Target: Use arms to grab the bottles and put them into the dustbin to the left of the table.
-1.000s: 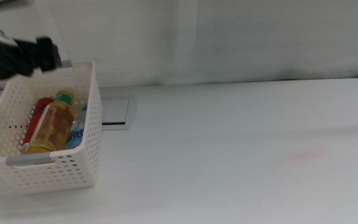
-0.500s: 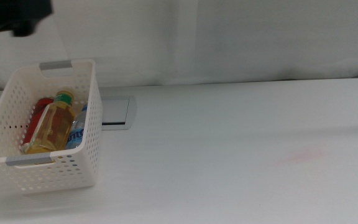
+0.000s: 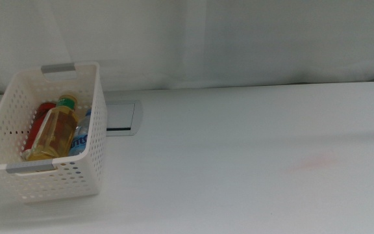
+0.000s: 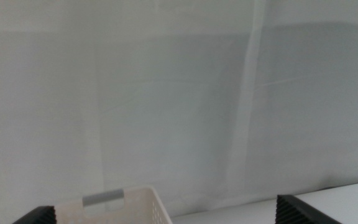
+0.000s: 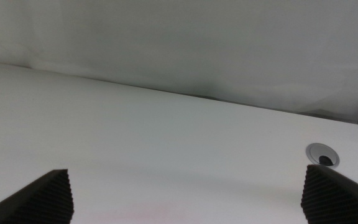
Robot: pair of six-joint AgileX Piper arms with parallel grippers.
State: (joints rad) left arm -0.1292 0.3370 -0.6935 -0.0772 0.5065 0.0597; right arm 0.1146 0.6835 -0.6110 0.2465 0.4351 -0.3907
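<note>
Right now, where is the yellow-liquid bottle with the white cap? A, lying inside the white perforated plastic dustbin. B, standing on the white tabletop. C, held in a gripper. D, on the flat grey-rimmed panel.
A: the yellow-liquid bottle lies inside the white perforated dustbin, between the red soda can and the clear water bottle.

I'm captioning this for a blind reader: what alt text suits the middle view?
A white dustbin at the table's left holds a yellow-liquid bottle, a red can and a small water bottle. No arm shows.
</note>
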